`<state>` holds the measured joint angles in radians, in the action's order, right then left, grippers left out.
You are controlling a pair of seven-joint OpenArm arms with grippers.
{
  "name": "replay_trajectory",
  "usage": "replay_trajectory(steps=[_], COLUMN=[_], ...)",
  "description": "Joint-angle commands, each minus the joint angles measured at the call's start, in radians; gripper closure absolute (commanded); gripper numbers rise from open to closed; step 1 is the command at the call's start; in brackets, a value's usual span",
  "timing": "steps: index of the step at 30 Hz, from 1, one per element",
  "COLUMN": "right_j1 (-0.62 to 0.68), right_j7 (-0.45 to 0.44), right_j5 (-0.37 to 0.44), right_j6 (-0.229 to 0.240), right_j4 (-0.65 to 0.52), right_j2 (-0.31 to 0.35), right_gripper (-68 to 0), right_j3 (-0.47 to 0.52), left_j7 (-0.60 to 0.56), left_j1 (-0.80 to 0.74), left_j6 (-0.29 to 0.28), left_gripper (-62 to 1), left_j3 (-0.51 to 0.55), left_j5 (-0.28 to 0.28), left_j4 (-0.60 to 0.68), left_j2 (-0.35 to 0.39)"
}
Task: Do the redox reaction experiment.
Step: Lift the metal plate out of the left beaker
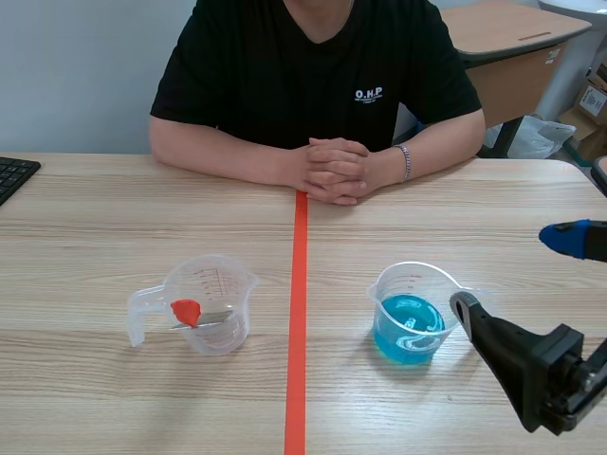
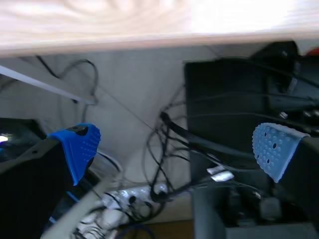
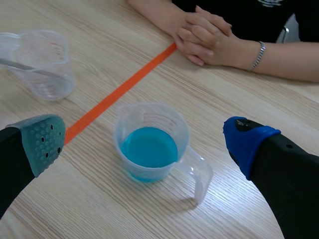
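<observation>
- Right gripper was wide open and held nothing; blue-liquid cup stood on the table ahead of it, between the fingers, not touched.
- Left gripper was wide open and empty, off the table edge, cables ahead.
- Second cup stood across the tape line, a red-tipped metal piece inside.
- Person's clasped hands rested on the table's far side.
</observation>
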<state>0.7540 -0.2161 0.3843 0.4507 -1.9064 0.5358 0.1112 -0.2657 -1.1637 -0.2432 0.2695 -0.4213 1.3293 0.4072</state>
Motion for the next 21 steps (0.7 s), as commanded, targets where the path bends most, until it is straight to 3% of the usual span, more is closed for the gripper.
replay_trajectory(steps=[1, 5, 9, 15, 21], right_j1=[-0.004, -0.013, -0.057, -0.14, -0.235], right_j7=[-0.04, -0.082, -0.087, -0.087, -0.086], right_j5=[0.004, -0.001, -0.055, -0.092, -0.167], right_j6=[0.004, 0.016, 0.018, 0.018, 0.018], right_j4=[-0.017, -0.017, -0.017, -0.017, -0.017], right_j2=[0.032, 0.066, 0.1, 0.143, 0.146], right_gripper=[-67.9, -67.9, -67.9, -67.9, -67.9], right_j3=[0.012, 0.011, -0.032, -0.155, -0.305], left_j7=[-0.01, -0.007, -0.007, -0.007, -0.003], left_j1=[0.018, 0.061, 0.099, 0.131, 0.131], left_j6=[-0.006, -0.006, -0.006, -0.006, -0.006], left_gripper=[-62.3, -62.3, -62.3, -62.3, -62.3], left_j3=[-0.022, -0.085, -0.123, -0.136, -0.135], left_j5=[-0.009, -0.009, -0.009, -0.009, -0.009], left_j4=[0.005, -0.031, -0.063, -0.094, -0.094], left_j2=[0.003, 0.003, 0.003, 0.003, 0.003])
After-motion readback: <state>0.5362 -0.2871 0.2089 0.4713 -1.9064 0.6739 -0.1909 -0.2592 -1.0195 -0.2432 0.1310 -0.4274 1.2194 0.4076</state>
